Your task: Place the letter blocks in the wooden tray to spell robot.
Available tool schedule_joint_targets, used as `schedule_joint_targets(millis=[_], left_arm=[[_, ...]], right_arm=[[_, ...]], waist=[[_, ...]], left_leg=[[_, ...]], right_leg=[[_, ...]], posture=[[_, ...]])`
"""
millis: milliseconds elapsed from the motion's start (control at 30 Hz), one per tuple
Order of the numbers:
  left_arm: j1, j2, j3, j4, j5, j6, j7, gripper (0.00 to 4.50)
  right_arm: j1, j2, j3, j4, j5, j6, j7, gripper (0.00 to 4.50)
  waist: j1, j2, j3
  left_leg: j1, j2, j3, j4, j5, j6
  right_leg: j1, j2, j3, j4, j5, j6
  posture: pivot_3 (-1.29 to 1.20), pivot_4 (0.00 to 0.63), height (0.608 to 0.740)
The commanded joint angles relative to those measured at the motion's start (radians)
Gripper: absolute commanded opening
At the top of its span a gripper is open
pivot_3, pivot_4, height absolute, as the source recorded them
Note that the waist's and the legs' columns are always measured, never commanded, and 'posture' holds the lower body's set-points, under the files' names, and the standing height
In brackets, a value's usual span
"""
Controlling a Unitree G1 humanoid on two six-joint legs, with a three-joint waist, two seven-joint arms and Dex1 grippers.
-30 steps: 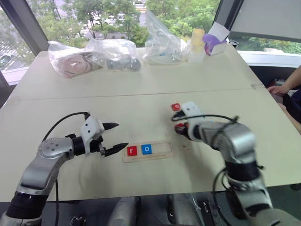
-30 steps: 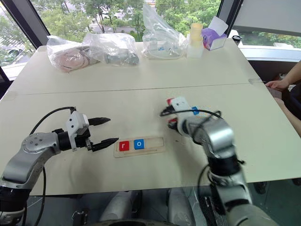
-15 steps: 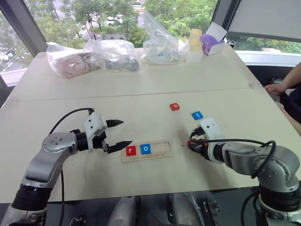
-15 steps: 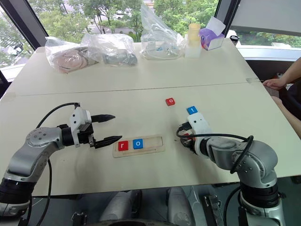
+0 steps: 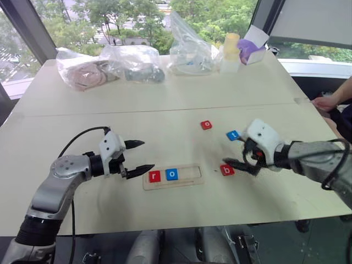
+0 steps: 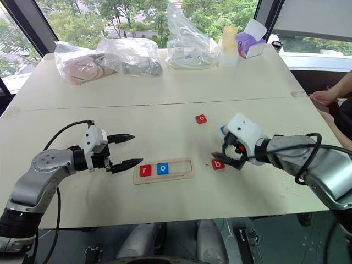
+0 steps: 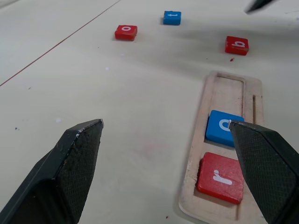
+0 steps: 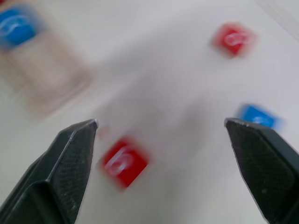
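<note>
A pale table (image 5: pixel 165 104) is seen from above, with a wooden tray (image 5: pixel 172 176) lying near its front edge. Two letter blocks are seated in the tray's left end: a red r block (image 5: pixel 154 176) and, a little apart from it on the right, a blue o block (image 5: pixel 171 174); the rest of the groove is bare. A red b block (image 5: pixel 227 170) lies flat on the table just right of the tray. Farther back, a red o block (image 5: pixel 206 125) and a blue t block (image 5: pixel 233 135) lie apart from each other. The left gripper (image 5: pixel 135 158) is held just left of the tray, its fingers spread wide around nothing. The right gripper (image 5: pixel 240 159) is poised just beside the b block, fingers likewise spread and holding nothing. Plastic bags (image 5: pixel 110 65) are lined along the far edge.
</note>
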Motion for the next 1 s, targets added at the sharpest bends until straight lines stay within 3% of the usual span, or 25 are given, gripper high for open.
schedule_joint_targets(millis=[33, 200, 400, 500, 667, 733, 867, 1000], left_arm=[[-0.011, 0.003, 0.026, -0.023, -0.009, -0.010, 0.005, 4.50], [-0.004, 0.011, 0.028, -0.044, -0.024, 0.008, 0.002, 4.50], [0.003, 0.020, 0.036, -0.052, -0.031, 0.018, -0.004, 4.50], [0.007, 0.022, 0.037, -0.062, -0.031, 0.024, 0.000, 4.50], [0.011, 0.023, 0.040, -0.068, -0.027, 0.026, 0.003, 4.50], [0.012, 0.023, 0.041, -0.072, -0.029, 0.029, 0.005, 4.50], [0.024, 0.025, 0.042, -0.084, -0.032, 0.030, 0.004, 4.50], [0.031, 0.023, 0.036, -0.091, -0.039, 0.029, -0.009, 4.50]], right_arm=[[-0.032, 0.014, 0.066, 0.190, -0.166, -0.247, 0.222, 4.49], [-0.080, 0.112, 0.125, 0.391, -0.300, -0.487, 0.400, 4.49], [-0.118, 0.212, 0.131, 0.507, -0.380, -0.574, 0.469, 4.49], [-0.137, 0.249, 0.126, 0.553, -0.406, -0.588, 0.481, 3.65], [-0.138, 0.266, 0.110, 0.575, -0.434, -0.589, 0.488, 1.14], [-0.145, 0.272, 0.095, 0.559, -0.432, -0.573, 0.477, 1.15], [-0.188, 0.304, 0.069, 0.341, -0.342, -0.379, 0.466, 1.15], [-0.206, 0.343, 0.130, 0.220, -0.354, -0.275, 0.467, 1.15]], waist=[[-0.001, 0.000, 0.000], [0.001, 0.000, 0.000], [0.006, 0.000, 0.000], [0.005, 0.000, 0.000], [0.007, 0.000, 0.000], [0.007, 0.000, 0.000], [0.002, 0.001, 0.001], [0.007, 0.001, 0.000]], left_leg=[[0.001, 0.000, 0.000, 0.000, 0.000, 0.000], [0.001, 0.001, 0.000, 0.000, 0.000, -0.001], [0.001, 0.000, -0.001, 0.000, 0.000, -0.001], [0.001, 0.000, -0.001, 0.000, 0.000, -0.001], [0.001, 0.000, -0.001, 0.000, 0.001, -0.002], [0.001, 0.000, -0.001, 0.000, 0.001, -0.002], [0.001, 0.001, -0.001, 0.000, 0.001, -0.002], [0.001, 0.001, -0.002, 0.000, 0.001, -0.002]], right_leg=[[0.000, 0.000, 0.001, 0.000, 0.000, 0.000], [0.000, 0.001, 0.001, 0.001, 0.001, -0.001], [0.000, 0.000, 0.002, 0.001, 0.001, -0.001], [0.000, 0.000, 0.002, 0.001, 0.001, -0.002], [0.000, 0.000, 0.002, 0.001, 0.001, -0.002], [0.000, 0.000, 0.002, 0.001, 0.001, -0.002], [-0.001, -0.001, 0.003, 0.002, 0.001, -0.002], [-0.002, -0.001, 0.003, 0.002, 0.001, -0.002]], posture=[[0.00, 0.150, 0.740], [0.00, 0.150, 0.740], [0.00, 0.150, 0.740], [0.00, 0.150, 0.740], [0.00, 0.150, 0.740], [0.00, 0.150, 0.740], [0.00, 0.150, 0.740], [0.00, 0.150, 0.740]])
